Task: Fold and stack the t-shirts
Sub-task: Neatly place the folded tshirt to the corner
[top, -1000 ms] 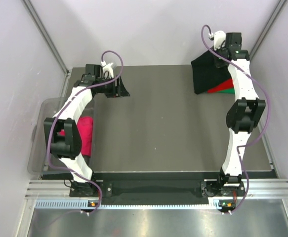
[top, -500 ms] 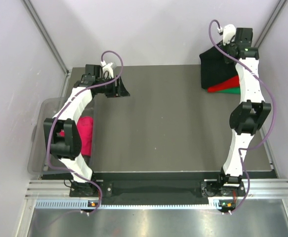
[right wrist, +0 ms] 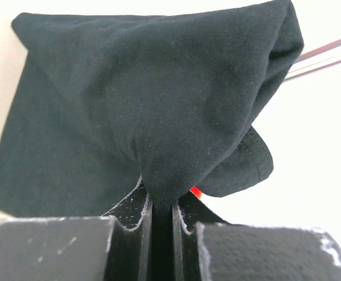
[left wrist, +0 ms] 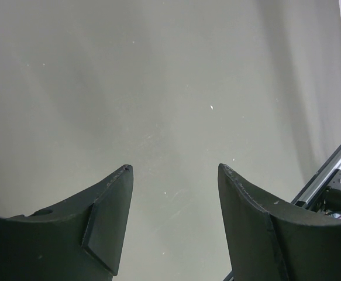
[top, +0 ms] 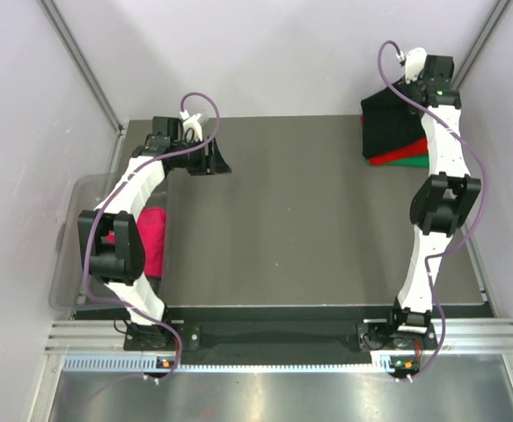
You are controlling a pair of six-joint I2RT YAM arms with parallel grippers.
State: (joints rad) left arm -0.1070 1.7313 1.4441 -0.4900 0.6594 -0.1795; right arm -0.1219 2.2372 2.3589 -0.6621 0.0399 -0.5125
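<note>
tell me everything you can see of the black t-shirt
The black t-shirt is soft, matte knit cloth, with a stitched hem showing; no print shows. The right gripper pinches a bunched fold of it, the rest draping away. It lies at the far right corner of the table, over the red shirt and green shirt.

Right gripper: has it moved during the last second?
Yes. The right gripper moved rightward, toward the far right corner of the table, dragging the black shirt along.
</note>
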